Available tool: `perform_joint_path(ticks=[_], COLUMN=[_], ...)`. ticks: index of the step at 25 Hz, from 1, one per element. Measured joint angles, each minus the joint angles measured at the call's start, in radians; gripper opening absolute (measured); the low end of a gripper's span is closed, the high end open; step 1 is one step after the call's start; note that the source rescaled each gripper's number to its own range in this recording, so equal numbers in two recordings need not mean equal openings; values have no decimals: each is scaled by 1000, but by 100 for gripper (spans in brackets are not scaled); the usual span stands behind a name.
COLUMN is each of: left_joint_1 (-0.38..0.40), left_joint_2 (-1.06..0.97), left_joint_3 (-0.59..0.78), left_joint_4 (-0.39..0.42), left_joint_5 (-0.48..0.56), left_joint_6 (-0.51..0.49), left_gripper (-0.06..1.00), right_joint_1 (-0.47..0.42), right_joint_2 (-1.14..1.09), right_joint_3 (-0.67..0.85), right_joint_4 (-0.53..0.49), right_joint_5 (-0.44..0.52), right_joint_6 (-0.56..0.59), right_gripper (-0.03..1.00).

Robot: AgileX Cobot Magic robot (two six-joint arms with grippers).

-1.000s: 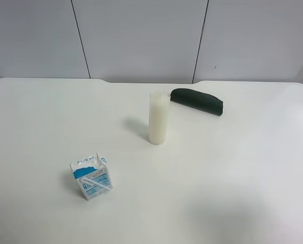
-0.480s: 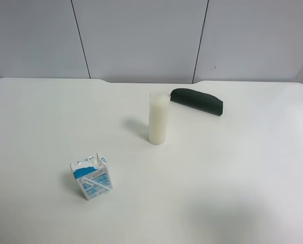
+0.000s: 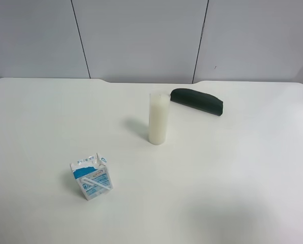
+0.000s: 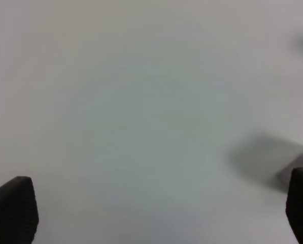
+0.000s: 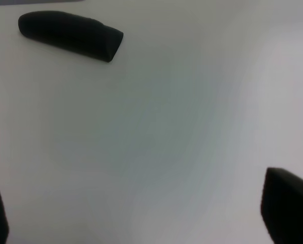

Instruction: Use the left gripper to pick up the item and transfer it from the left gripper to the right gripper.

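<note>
The item, a small white carton (image 3: 92,177) with light-blue print and a white straw on its side, stands upright on the white table (image 3: 217,178) at the front left of the exterior high view. No arm shows in that view. In the left wrist view, the left gripper (image 4: 156,208) is open and empty over bare table, with only its two black fingertips (image 4: 11,211) showing. A blurred grey shape with a shadow sits at that view's edge (image 4: 299,163); I cannot tell what it is. The right gripper (image 5: 141,211) is open and empty over bare table.
A taller white cylinder (image 3: 158,118) stands near the table's middle. A dark green pouch (image 3: 197,101) lies just behind it, and also shows in the right wrist view (image 5: 70,33). Grey wall panels stand behind the table's far edge.
</note>
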Motion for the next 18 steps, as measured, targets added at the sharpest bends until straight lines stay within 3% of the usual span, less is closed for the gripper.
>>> perform_joint_path(ticks=[4,9,18], left_joint_1=[-53,-238,-548], left_joint_2=[196,383,661], left_joint_3=[-120,-212,-223], left_joint_4=[-58,-54,-8], left_joint_5=[29,34,34], left_joint_6=[78,106,133], left_gripper=[100,100,100], right_joint_1=[0,0,0], right_joint_2=[0,0,0], right_joint_3=[0,0,0], right_joint_4=[0,0,0], right_joint_5=[0,0,0], right_joint_6=[0,0,0], right_gripper=[100,100,100])
